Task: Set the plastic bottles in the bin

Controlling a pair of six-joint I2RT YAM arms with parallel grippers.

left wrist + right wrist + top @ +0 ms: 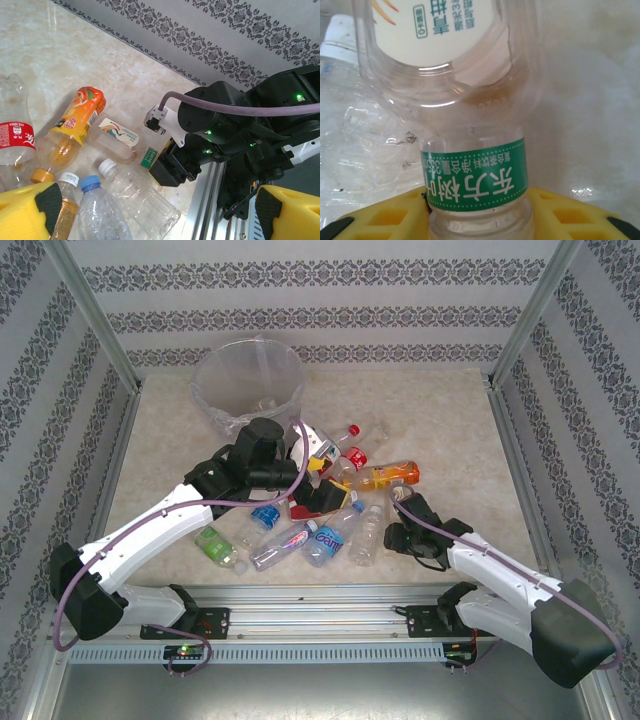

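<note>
Plastic bottles [318, 532] lay heaped on the bench [445, 420] near the bin [222, 408], the left claw [160, 214] wide apart above them, and the right claw [479, 220] clamped on the slick thin neck of one clear bottle [475, 181], which could slip out and miss the bin.

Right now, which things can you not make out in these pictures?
- Top view: contents of the bin, blurred by its crinkled liner.
- Right wrist view: near end of the green-banded bottle, cut off by the bottom edge.
- Left wrist view: red-labelled bottle, cut off by the left edge.
</note>
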